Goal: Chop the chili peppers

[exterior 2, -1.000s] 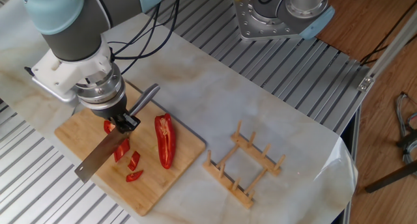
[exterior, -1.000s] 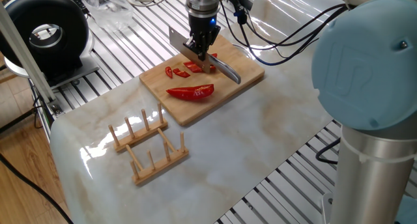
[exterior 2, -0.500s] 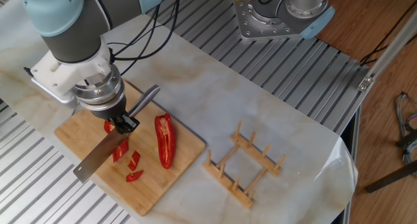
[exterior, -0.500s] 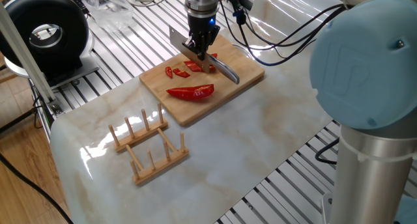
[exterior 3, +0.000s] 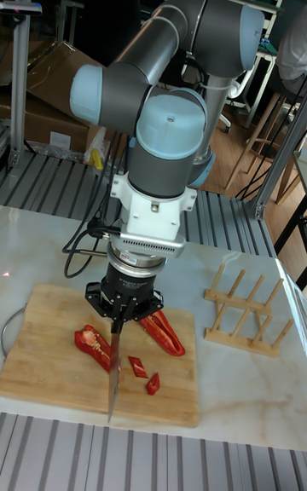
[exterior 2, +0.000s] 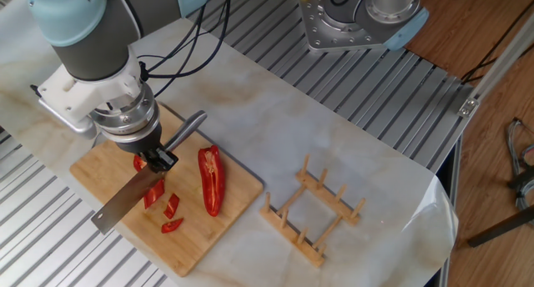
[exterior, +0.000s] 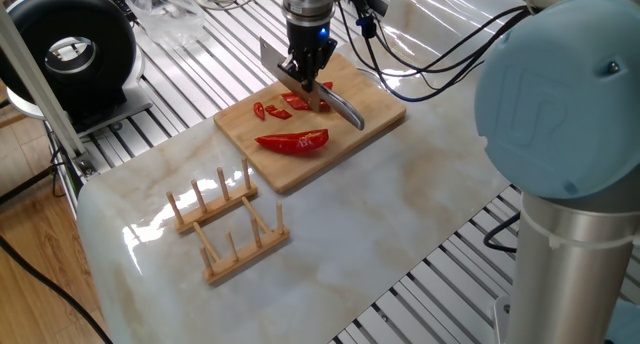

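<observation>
On the marble bench (exterior 2: 350, 153), the end effector (exterior 2: 156, 160), clamped on the knife (exterior 2: 133, 199), has apparently cut only a few bits (exterior 2: 171, 208); one whole chili half (exterior 2: 211, 180) remains.

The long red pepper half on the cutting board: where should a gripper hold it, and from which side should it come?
Probably grip the long pepper half across its narrow width near the middle, coming straight down. It lies flat on the cutting board, and its top and sides are free. The gripper is shut on the knife now.
</observation>
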Available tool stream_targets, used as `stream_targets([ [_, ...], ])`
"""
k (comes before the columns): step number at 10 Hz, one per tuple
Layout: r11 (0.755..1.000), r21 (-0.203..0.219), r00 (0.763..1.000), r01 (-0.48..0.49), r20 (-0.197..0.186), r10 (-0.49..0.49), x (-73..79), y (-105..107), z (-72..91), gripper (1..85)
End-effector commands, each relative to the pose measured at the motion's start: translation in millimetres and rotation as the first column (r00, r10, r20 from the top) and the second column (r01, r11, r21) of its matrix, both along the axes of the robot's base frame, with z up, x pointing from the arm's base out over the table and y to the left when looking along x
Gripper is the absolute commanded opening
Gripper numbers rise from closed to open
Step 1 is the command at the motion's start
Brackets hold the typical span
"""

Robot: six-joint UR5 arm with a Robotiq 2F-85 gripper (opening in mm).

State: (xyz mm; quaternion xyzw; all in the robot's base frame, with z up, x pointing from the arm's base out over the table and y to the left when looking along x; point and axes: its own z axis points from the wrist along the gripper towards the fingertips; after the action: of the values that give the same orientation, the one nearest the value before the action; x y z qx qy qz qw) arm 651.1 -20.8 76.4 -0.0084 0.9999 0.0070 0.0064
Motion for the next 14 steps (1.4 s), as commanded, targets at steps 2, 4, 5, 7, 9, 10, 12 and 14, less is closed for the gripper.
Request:
stream_targets([
  [2, 1.0, 0.005, 0.999, 0.03, 0.013, -0.03, 6.0, 1.3, 0.5, 1.3],
  [4, 0.999, 0.011, 0.999, 0.038, 0.012, -0.038, 6.9, 3.7, 0.4, 1.3],
  [5, 0.999, 0.011, 0.999, 0.039, 0.012, -0.039, 7.4, 4.5, 1.3, 1.3],
  [7, 0.999, 0.011, 0.999, 0.039, 0.012, -0.039, 8.4, 5.6, 1.9, 1.3],
  [9, 0.999, 0.012, 0.999, 0.039, 0.011, -0.039, 8.4, 6.3, 2.0, 1.3],
  [10, 0.999, 0.014, 0.999, 0.041, 0.009, -0.041, 8.9, 7.9, 3.7, 1.3],
  [12, 0.999, 0.009, 0.999, 0.053, -0.002, -0.053, 10.1, 12.4, 8.9, 1.3],
  [14, 0.998, -0.008, 0.999, 0.054, -0.002, -0.054, 11.3, 8.3, 6.9, 1.3],
])
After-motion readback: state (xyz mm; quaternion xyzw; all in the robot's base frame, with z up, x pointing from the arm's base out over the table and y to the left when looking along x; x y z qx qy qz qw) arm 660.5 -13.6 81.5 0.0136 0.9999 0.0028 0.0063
